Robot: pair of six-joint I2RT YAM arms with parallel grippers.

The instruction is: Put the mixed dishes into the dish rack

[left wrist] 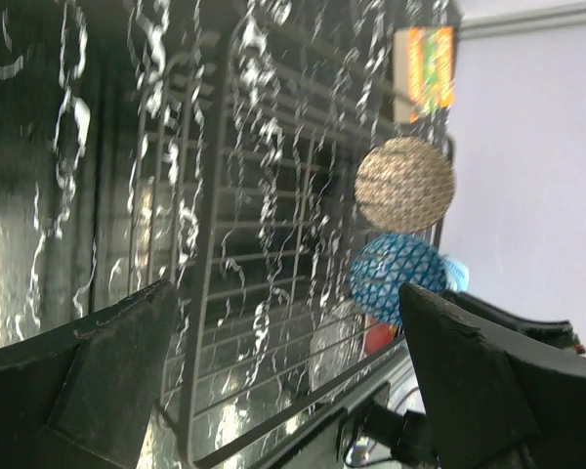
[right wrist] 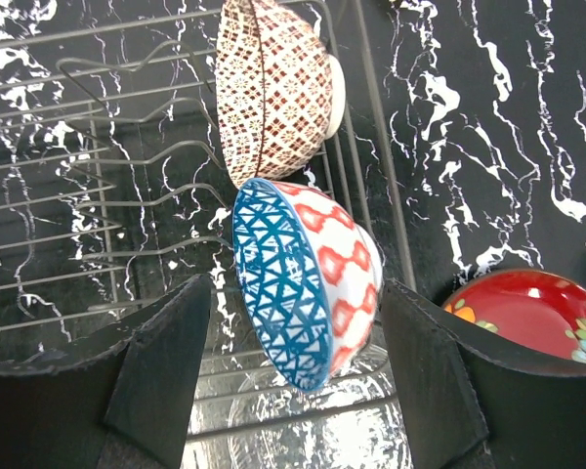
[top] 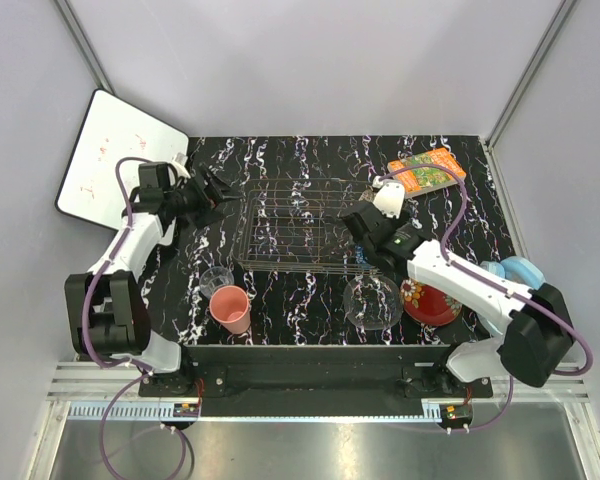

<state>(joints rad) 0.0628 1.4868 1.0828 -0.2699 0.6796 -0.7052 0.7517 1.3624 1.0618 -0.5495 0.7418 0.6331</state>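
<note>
Left fingers (left wrist: pixel 107 362) gape wide beside the dish rack (top: pixel 290 225); right fingers (right wrist: pixel 166 362) straddle the racked blue patterned bowl (right wrist: pixel 303 283), gaps showing.

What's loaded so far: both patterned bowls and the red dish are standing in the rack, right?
Not quite: the red flower-rimmed dish is not in the dish rack; it lies on the table beside it, as the right wrist view shows. The tan-red patterned bowl and blue patterned bowl do stand in the rack.
</note>
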